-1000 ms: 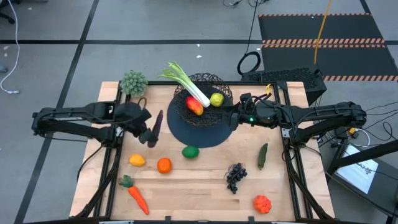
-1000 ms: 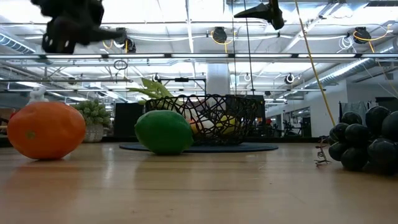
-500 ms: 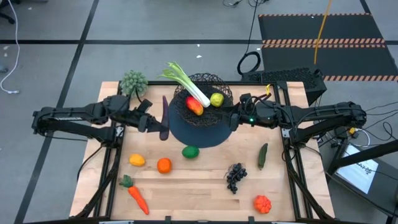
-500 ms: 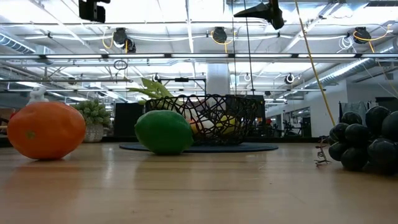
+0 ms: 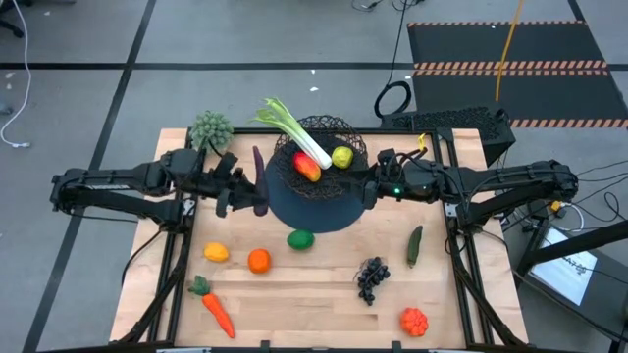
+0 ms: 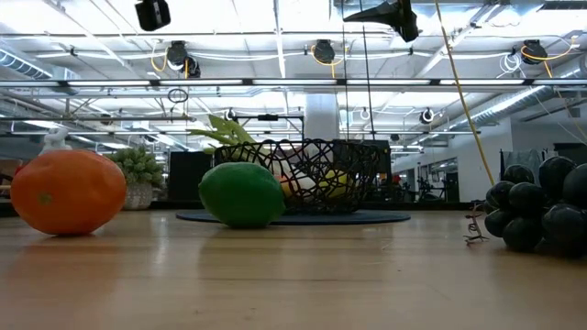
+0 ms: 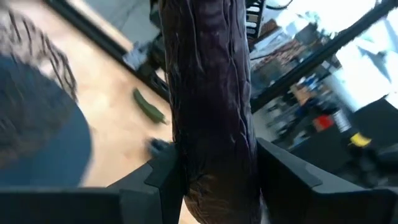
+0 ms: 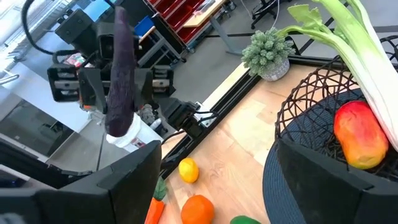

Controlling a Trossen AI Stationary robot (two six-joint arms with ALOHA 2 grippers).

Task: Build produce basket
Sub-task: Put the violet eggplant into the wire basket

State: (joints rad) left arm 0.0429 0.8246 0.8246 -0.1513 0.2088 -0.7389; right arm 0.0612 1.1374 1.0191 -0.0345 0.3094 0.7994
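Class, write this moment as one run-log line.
left gripper: shut on dark purple eggplant, raised beside basket | right gripper: open, waiting by basket | basket: leek, mango, apple

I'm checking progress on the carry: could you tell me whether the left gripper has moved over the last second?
Yes. In the high view the left gripper, shut on the eggplant, has moved from over bare table toward the basket, now reaching the mat's edge.

A black wire-mesh bowl-shaped basket (image 5: 327,147) sits on a flat dark round mat (image 5: 314,204) over the pale wooden desk (image 5: 304,294). Inside — a green-and-white leek (image 5: 299,132), red-yellow mango (image 5: 307,167), yellow-green apple (image 5: 341,156). Outside: green lime (image 5: 300,238), orange (image 5: 258,260), yellow lemon (image 5: 216,252), orange green-topped carrot (image 5: 214,308), dark grapes (image 5: 371,278), green cucumber (image 5: 414,245), red tomato (image 5: 414,321) — and a dark purple wrinkled eggplant (image 7: 211,99).
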